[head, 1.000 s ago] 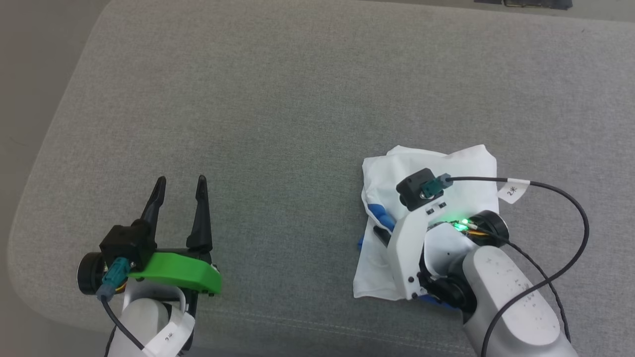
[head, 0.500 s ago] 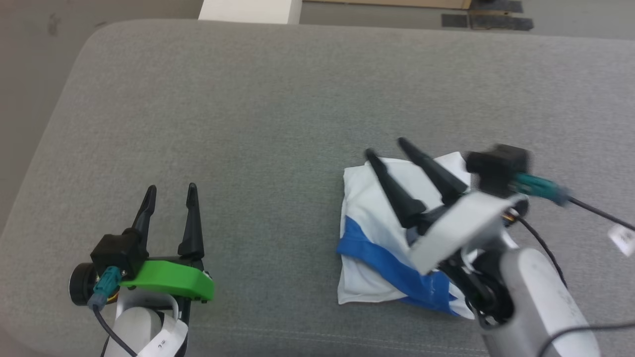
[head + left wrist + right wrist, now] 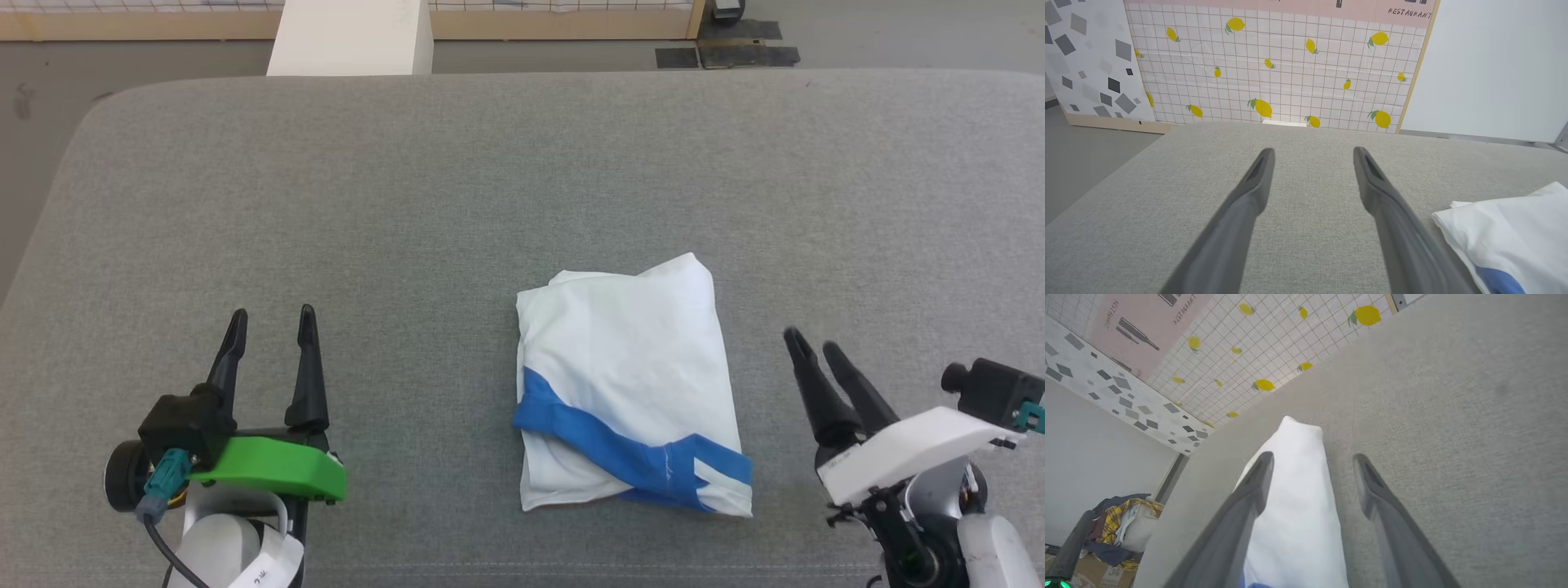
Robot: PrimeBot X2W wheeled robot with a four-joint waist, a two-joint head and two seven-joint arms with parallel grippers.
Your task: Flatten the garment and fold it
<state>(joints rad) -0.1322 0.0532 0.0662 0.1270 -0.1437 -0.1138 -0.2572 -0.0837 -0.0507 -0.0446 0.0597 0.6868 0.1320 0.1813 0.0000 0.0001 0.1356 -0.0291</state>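
The garment (image 3: 624, 376) lies folded into a compact white rectangle with a blue band across its near part, in the middle of the grey cushion (image 3: 490, 188). Its chest print is hidden. My right gripper (image 3: 812, 347) hovers open just right of it, nothing between the fingers; in the right wrist view the garment (image 3: 1296, 506) stretches ahead between and left of the fingers. My left gripper (image 3: 269, 322) stands open well to the left, apart from the cloth. The left wrist view catches the garment's (image 3: 1506, 237) corner at the lower right.
A white box (image 3: 351, 37) stands on the floor beyond the cushion's far edge, before a lemon-patterned panel (image 3: 1274, 61). A pile of clothes (image 3: 1122, 526) sits on the floor off the cushion's side.
My right gripper has let go of the garment, lifted off it and drawn back to the right. The head camera has tilted up, shifting the whole view.
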